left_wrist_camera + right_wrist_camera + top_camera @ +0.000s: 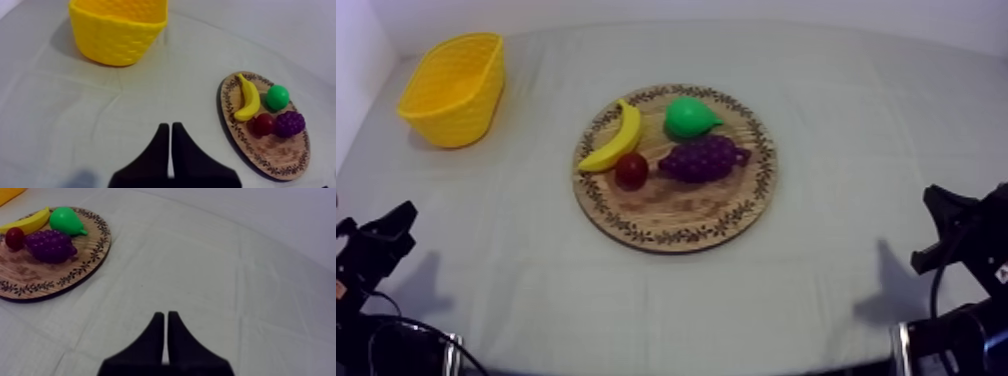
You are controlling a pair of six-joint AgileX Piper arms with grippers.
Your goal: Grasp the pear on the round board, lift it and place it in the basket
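A green pear (pixel 690 117) lies on the far side of the round wooden board (pixel 676 222), beside a banana (pixel 616 138), purple grapes (pixel 704 158) and a small red fruit (pixel 631 170). The yellow basket (pixel 454 88) stands at the far left of the table. My left gripper (pixel 396 225) is raised at the left, shut on nothing; its fingers lie together as a wedge (pixel 170 134) over bare cloth, well short of the basket (pixel 118 31) and pear (pixel 277 96). My right gripper (pixel 941 205) rests low at the right, shut (pixel 165 320), far from the pear (pixel 65 220).
Grey-white cloth covers the table. Open cloth lies between the board (pixel 280 157) and the basket, and between the board (pixel 75 273) and my right gripper. A white wall runs along the table's left and far sides.
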